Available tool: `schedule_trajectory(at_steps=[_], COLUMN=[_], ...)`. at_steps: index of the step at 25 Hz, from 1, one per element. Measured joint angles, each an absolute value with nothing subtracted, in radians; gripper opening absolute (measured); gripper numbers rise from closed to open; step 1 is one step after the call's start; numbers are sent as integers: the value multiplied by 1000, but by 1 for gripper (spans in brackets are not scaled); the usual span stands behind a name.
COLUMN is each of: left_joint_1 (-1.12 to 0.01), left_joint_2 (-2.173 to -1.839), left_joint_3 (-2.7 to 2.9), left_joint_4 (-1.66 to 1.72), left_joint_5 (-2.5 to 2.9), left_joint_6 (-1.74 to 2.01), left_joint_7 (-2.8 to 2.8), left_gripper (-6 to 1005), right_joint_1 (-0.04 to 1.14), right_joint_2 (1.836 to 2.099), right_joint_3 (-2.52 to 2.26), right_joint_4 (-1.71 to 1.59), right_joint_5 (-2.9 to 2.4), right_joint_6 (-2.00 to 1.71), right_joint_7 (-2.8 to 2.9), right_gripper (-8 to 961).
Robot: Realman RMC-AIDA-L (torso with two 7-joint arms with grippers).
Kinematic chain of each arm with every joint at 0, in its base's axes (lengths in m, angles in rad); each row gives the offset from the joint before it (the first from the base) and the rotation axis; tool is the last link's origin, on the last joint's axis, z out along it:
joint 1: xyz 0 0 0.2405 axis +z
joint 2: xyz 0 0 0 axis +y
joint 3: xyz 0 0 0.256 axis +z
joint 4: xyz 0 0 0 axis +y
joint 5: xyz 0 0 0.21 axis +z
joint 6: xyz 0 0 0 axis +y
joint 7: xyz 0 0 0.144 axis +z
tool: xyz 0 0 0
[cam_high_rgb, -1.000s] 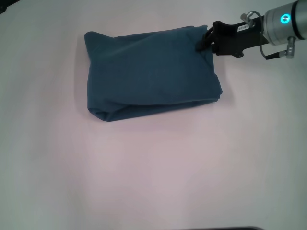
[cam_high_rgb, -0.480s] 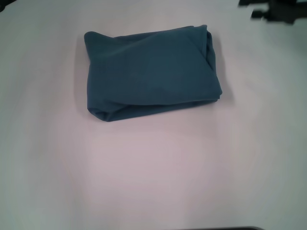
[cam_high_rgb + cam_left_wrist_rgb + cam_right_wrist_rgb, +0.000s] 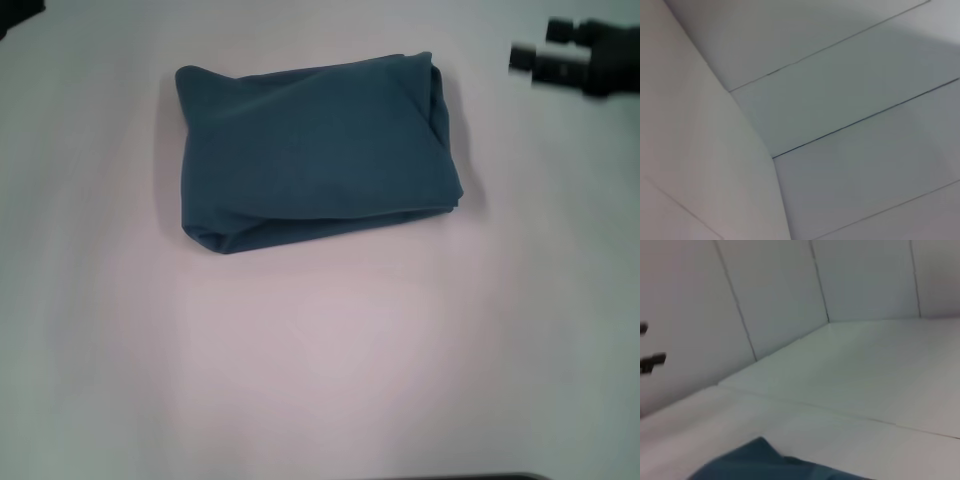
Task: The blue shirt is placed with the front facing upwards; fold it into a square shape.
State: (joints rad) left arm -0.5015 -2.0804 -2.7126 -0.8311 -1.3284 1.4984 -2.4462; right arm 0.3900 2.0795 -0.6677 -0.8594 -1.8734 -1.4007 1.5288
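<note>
The blue shirt [image 3: 315, 155] lies folded into a compact block on the white counter [image 3: 320, 360], far-centre in head view, plain teal side up, no lettering showing. It's wider than deep, so more rectangle than square; task looks nearly done or done, judging by shape only.

Right gripper [image 3: 560, 62] hangs at the far right corner, off the cloth, w/ a clear gap to the shirt's right edge. Can't tell if its fingers are apart or together, too blurred. Left gripper barely visible; only a dark bit of it at far-left corner. Left wrist cam sees just wall panels and some counter. Right wrist cam catches a corner of the shirt [image 3: 765, 462] low in frame plus counter and walls.

Risks:
- Right-side fold is bunched and rounded, near edge has a loose flap; layers could spring open if left as is.
- Any re-approach from the right could snag that bulky edge and drag the whole block.

Room: lots of bare counter near side and both flanks; less behind the shirt.
</note>
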Motion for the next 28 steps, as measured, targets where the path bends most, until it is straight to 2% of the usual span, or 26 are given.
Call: schedule_trajectory(at_steps=[10, 22, 28], left_joint_1=[-485, -494, -500], left_joint_2=[-2065, -2063, -2067], left_joint_3=[-2753, -2754, -2753], left_joint_4=[-713, -709, -708], left_joint_5=[-1330, -1330, -1330], left_joint_6=[1484, 1467, 1468], left_joint_7=[-2448, -2448, -2448], left_gripper=[678, 678, 677], right_joint_1=[358, 473, 509], right_joint_2=[2087, 2095, 2092], right_joint_3=[-617, -663, -735], right_joint_4=[-569, -360, -304], right_joint_5=[-1730, -1736, -1740], right_joint_6=[-1404, -1373, -1183], right_joint_7=[1097, 836, 791], right_gripper=[857, 858, 856])
